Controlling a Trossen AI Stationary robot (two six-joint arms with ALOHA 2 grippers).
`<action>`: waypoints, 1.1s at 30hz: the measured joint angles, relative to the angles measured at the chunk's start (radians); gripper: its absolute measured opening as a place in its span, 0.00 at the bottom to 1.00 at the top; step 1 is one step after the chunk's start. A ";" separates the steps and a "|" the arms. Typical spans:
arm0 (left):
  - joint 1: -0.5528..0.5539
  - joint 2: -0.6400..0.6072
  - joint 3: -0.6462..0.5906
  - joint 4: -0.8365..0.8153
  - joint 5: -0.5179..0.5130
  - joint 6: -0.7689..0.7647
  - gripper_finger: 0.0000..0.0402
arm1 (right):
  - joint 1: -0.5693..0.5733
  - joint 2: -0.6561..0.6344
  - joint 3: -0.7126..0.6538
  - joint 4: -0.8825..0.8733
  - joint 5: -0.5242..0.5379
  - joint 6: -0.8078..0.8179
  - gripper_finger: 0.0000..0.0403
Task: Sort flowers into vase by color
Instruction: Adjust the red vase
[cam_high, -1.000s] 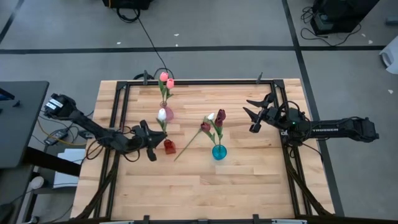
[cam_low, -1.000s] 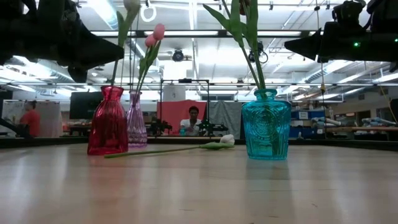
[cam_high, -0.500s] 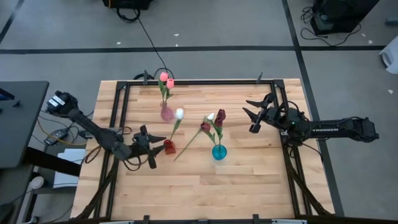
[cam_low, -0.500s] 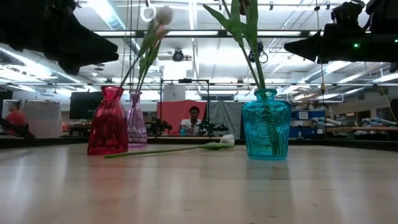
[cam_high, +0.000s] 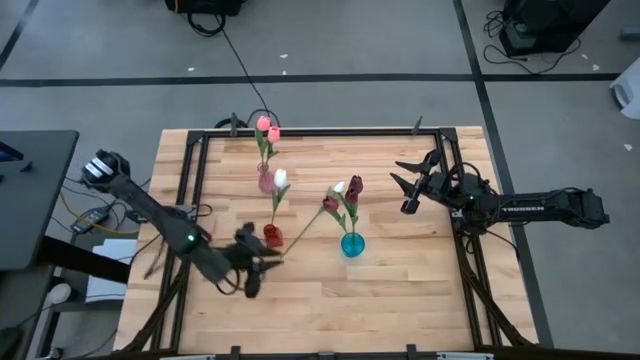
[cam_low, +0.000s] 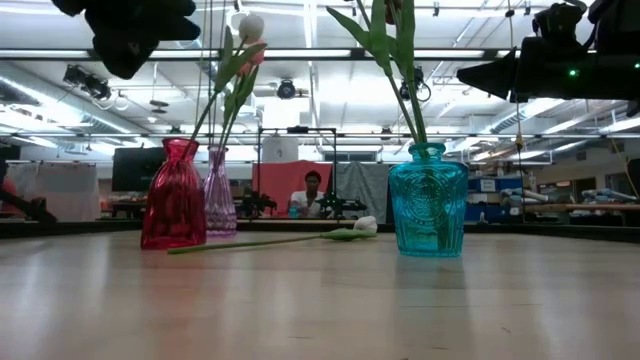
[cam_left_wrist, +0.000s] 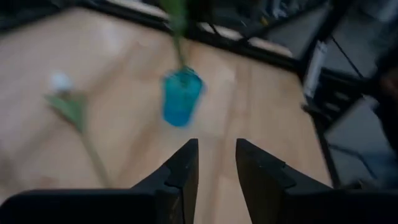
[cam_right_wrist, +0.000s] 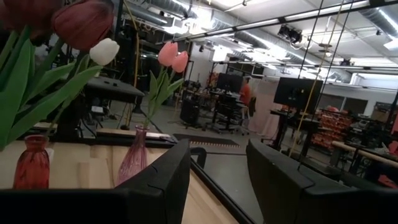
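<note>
A red vase (cam_high: 271, 236) holds one white tulip (cam_high: 281, 178) that leans on the vase's mouth. The pink vase (cam_high: 266, 182) beyond it holds two pink tulips (cam_high: 267, 128). The blue vase (cam_high: 352, 243) holds maroon tulips (cam_high: 354, 185). A second white tulip (cam_low: 365, 225) lies flat on the table between the red and blue vases. My left gripper (cam_high: 262, 270) hovers open on the near side of the red vase, touching nothing; its wrist view looks past the fingers (cam_left_wrist: 216, 155) at the blue vase (cam_left_wrist: 181, 98). My right gripper (cam_high: 398, 187) waits open, right of the blue vase.
A black metal frame (cam_high: 190, 175) runs round the wooden table top. Bare wood lies on the near side of the vases (cam_high: 350, 300). In the low view, people sit in the room beyond the table (cam_low: 312, 192).
My left gripper has drawn back from the red vase toward the table's near edge and a little right. The white tulip in the red vase, upright a second ago, has tipped toward the right and now leans there free.
</note>
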 joint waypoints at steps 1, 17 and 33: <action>0.000 0.039 0.024 -0.004 0.030 -0.012 0.27 | 0.000 0.000 0.000 0.001 0.000 0.003 0.42; 0.006 0.441 0.284 -0.491 0.026 -0.395 0.15 | 0.000 0.000 0.000 0.005 -0.042 0.052 0.42; 0.048 0.561 0.284 -0.633 -0.048 -0.527 0.08 | 0.000 0.000 0.000 0.005 -0.049 0.049 0.42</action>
